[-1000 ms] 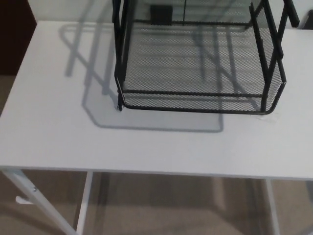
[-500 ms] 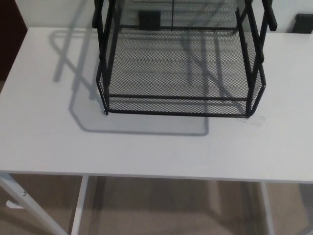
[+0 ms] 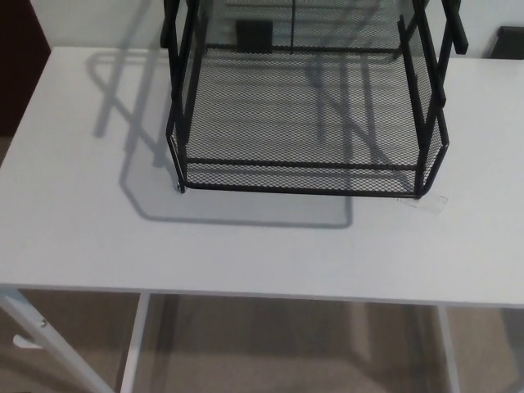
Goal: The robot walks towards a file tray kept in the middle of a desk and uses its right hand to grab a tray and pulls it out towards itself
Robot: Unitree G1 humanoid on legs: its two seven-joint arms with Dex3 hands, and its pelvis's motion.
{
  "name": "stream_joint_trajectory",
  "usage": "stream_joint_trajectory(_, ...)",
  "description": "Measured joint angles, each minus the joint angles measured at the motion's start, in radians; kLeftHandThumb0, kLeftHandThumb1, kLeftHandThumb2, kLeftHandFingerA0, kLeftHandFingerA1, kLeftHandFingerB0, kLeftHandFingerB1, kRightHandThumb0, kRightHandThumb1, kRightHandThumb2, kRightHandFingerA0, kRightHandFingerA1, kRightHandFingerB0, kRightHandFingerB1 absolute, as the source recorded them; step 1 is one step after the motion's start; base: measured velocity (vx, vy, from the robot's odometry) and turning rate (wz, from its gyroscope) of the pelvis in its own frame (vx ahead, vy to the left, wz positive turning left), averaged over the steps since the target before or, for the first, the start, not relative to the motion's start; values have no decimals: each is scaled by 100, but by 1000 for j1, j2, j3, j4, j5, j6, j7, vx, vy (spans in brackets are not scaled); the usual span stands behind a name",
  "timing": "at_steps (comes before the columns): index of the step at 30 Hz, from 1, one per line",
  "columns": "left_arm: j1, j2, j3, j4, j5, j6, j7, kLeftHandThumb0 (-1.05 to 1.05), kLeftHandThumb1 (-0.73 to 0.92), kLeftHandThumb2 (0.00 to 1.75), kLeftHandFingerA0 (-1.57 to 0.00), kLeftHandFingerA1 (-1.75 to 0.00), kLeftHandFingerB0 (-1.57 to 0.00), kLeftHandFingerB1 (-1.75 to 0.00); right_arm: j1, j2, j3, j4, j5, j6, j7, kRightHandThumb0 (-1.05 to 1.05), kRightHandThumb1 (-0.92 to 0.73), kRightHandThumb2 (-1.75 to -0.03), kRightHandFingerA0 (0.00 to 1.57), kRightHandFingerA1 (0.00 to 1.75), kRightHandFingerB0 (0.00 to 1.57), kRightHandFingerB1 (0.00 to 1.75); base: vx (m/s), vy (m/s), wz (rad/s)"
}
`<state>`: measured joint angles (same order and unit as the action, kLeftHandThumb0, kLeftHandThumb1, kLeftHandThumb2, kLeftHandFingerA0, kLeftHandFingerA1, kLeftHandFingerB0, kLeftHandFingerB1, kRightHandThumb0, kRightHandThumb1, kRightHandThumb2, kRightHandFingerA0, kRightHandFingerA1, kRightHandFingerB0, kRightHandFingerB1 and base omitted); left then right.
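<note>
Tray: black mesh file tray (image 3: 303, 123) sat on the white desk (image 3: 246, 246), filling roughly 11 to 1 o'clock of the head view, upper tiers cut off at the top edge.
Front lip: the low front rail (image 3: 299, 190) faced the robot, which looked like the obvious spot to grab and pull.
What changed: compared with a second ago the whole view slid, so the tray showed up more centred and a bit further left. Desk edge and legs moved along with it, so that was the camera shifting, not the tray. Over the last half second there was barely any drift.
Meaning for the task: my guess is the walk-up was basically finished and the reach was next.
Hands: neither one was in view, so no idea if the right was open or closed, and I couldn't place it relative to the tray.
Shadow: tray's shadow (image 3: 139, 139) fell toward 9 o'clock.
Extras: small clear tag (image 3: 427, 202) at the front right corner, tan floor (image 3: 286, 344) below.
</note>
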<state>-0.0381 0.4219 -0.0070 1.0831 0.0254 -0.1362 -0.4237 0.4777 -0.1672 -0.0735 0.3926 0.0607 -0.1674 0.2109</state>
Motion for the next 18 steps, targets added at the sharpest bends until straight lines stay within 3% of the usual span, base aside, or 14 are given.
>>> stream_joint_trajectory(3, 5, -3, 0, -17, 0, 0, 0, -53, 35, 60, -75, -67, -62, -58, 59, -1, 5, -112, 17, 2, 16, -46, -49, -54, 71, 55, 48, 43, 0, 0, 0)
stream_joint_trajectory(12, 18, -15, -1, -58, 0, 0, 1, -54, 35, 58, -80, -70, -63, -58, 211, -32, -26, -430, 98, 3, 73, -48, -47, -54, 81, 57, 54, 46, 0, 0, 0)
stream_joint_trajectory(13, 20, -17, -1, -62, 0, 0, 1, -52, 35, 58, -81, -70, -63, -58, 224, -37, -34, -460, 111, 4, 80, -47, -34, -79, 83, 71, 48, 57, 0, 0, 0)
stream_joint_trajectory(14, 21, -18, -1, -65, 0, 0, 1, -51, 34, 57, -81, -70, -63, -58, 233, -39, -41, -484, 122, 4, 86, -49, -36, -82, 83, 71, 48, 57, 0, 0, 0)
stream_joint_trajectory(15, 22, -21, -1, -69, 0, 0, 1, -53, 34, 58, -81, -71, -64, -58, 245, -42, -52, -521, 140, 5, 93, -54, -47, -55, 84, 55, 60, 47, 0, 0, 0)
stream_joint_trajectory(18, 26, -26, -1, -79, 0, 0, 1, -55, 35, 57, -80, -70, -62, -58, 272, -49, -75, -606, 178, 5, 106, -60, -52, -56, 80, 56, 62, 49, 0, 0, 0)
